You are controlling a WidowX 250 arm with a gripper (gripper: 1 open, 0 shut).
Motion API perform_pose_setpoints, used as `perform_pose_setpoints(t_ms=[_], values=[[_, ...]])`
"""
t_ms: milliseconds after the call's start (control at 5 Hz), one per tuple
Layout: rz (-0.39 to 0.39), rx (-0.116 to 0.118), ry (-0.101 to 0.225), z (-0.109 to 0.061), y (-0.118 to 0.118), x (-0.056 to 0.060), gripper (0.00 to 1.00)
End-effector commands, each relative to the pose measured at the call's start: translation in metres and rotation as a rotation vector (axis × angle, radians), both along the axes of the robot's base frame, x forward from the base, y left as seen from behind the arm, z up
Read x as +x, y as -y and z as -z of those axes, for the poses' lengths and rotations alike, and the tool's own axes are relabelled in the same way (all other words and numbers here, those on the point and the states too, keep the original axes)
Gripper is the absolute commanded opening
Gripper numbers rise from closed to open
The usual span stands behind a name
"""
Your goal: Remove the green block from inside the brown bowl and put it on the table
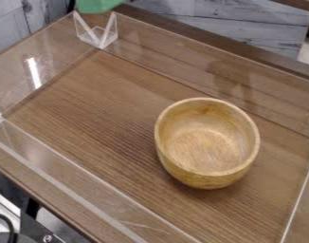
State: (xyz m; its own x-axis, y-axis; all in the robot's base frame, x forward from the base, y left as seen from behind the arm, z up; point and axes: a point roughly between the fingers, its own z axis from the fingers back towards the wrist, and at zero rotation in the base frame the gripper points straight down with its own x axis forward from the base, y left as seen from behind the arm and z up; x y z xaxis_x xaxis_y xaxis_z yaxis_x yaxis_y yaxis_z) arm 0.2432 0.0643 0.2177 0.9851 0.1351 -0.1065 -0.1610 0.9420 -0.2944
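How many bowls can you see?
1. The brown bowl sits on the table, right of the picture's middle, with nothing inside it. I see no other bowl, but one could be hidden outside the view.
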Motion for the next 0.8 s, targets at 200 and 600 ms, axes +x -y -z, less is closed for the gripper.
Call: perform_pose_setpoints(t_ms=[200,600], values=[[0.002,0.014,0.069,-0.005,-0.005,-0.001,0.0],[0.007,0.009,0.073,0.013,-0.012,-0.005,0.0]])
